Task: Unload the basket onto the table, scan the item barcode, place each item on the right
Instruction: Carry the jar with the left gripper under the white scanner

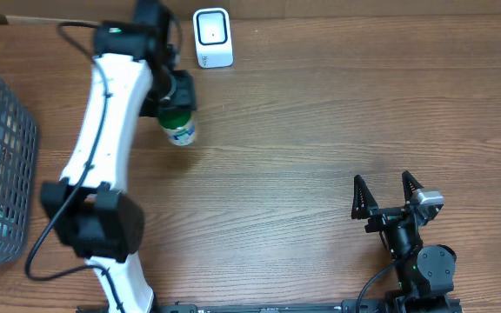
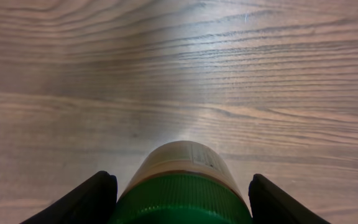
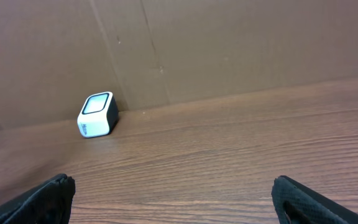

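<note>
bottle [image 1: 179, 127]: I see green cap, pale printed label, far left, near scanner [image 1: 212, 37]
left gripper [image 1: 173, 106]: pinching bottle
right gripper [image 1: 388, 193]: spread

Entry, left wrist camera: one bottle [image 2: 188, 158], tan body, green cap [image 2: 180, 202], with a small printed panel on its label. I see the left gripper [image 2: 180, 180] clamping it, black fingers [image 2: 86, 202] flanking the cap. Beneath: wood-grain table [image 2: 179, 62].
</note>
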Tool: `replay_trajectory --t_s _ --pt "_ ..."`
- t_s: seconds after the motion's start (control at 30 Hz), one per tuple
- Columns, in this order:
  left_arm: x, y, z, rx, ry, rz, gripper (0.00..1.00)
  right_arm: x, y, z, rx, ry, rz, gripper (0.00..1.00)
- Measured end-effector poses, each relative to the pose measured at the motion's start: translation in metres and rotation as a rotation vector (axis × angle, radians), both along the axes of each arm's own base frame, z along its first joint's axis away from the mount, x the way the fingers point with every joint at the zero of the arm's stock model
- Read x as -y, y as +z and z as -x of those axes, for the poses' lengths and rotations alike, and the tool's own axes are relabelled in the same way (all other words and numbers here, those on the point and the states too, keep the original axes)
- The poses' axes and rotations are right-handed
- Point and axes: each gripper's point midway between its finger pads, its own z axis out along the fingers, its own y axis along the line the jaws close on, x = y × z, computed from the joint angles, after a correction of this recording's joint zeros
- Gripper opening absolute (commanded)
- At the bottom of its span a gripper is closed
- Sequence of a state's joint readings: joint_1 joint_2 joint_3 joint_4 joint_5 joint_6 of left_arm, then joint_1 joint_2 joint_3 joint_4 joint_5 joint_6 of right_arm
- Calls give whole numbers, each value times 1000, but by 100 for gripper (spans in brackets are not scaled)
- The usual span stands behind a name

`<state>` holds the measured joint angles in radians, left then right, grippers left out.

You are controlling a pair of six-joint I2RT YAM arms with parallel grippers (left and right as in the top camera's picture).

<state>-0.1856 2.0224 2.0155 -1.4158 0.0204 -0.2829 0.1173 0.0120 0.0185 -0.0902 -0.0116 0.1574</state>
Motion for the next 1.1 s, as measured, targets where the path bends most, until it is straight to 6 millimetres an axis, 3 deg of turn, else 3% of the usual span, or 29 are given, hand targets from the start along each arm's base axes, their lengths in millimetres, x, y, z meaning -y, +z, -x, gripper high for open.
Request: replay_trajectory --t_s 0.23,0.5,0.8,1.1 --pt "28 -45 -15 -34 -48 -56 32 0 0 0 0 0 0 100" --pt "54 -98 -17 -107 -75 -88 31 0 0 0 0 0 0 100" --pt "80 -104 -29 -38 -88 -65 33 0 0 0 0 0 0 100" --pt "88 -103 -38 2 -62 -47 33 0 0 0 0 1 0 100"
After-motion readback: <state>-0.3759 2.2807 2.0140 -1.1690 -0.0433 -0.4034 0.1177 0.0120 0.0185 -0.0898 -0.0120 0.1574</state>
